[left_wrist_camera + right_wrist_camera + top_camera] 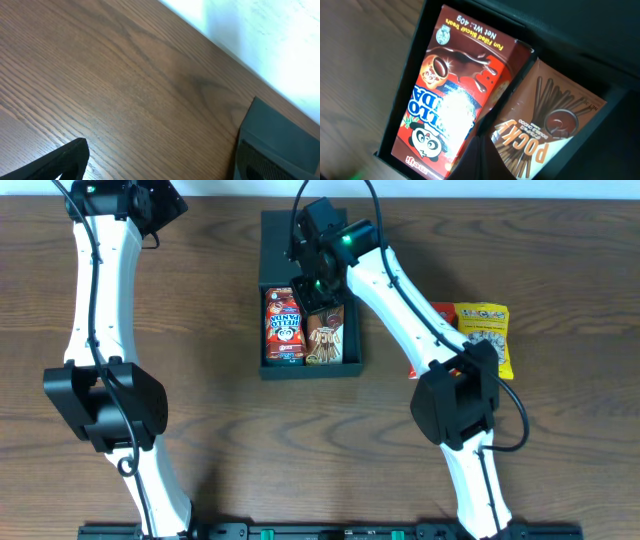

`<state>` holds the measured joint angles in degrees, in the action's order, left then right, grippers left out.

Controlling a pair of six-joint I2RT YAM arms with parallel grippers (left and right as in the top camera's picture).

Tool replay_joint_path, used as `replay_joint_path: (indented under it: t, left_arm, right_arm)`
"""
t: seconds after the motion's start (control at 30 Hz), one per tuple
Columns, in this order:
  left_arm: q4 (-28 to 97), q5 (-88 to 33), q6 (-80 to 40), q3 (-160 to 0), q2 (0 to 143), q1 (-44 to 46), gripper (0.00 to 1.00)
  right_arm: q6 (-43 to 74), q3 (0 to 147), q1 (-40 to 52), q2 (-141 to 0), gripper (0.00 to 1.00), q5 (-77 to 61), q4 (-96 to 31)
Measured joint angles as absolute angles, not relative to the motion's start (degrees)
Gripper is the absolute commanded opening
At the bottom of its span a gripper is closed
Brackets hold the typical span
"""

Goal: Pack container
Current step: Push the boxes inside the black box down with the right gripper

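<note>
where the container point(310, 373) sits open on the table point(210, 310), its flat flap lid point(278, 245) lies folded back on its far side. two snack boxes lie flat inside it, side by side and touching: a red hello panda box point(283, 325) in the half nearer the left arm and a brown pocky box point(325, 338) in the half nearer the right arm. the right gripper point(312, 288) hangs over the container's far end, above the seam between the two boxes. its wrist view shows both boxes and its dark fingers together over that seam, so this claw is closed. beyond the container's right wall, well apart from it, a yellow snack packet point(487, 335) lies on the wood, and a red packet point(437, 315) lies between it and the container, partly hidden under the right arm. the left gripper point(150, 208) is well off the container's left far corner. its wrist view shows two fingers wide apart and a corner of the container point(275, 145), so this claw is open.
</note>
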<state>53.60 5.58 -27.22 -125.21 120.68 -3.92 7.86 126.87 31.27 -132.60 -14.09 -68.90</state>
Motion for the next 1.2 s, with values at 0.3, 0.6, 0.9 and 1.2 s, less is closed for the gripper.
replay_joint_path:
  t: [0.3,0.6,0.9,1.2]
  left_arm:
    - [53.6,5.6,-27.2,-125.2,120.7,-3.9,0.95]
    - [53.7,5.6,-27.2,-125.2,120.7,-3.9,0.95]
    - [53.8,5.6,-27.2,-125.2,120.7,-3.9,0.95]
    - [53.9,5.6,-27.2,-125.2,120.7,-3.9,0.95]
  right_arm:
    - [8.5,126.8,31.9,-134.8,0.01,-13.3,-70.3]
    - [8.4,126.1,35.8,-137.9,0.01,-14.9,-69.6]
    - [8.4,126.1,35.9,-137.9,0.01,-12.4,-72.6]
    - [7.4,126.1,30.6,-137.9,0.02,-9.8,-80.5]
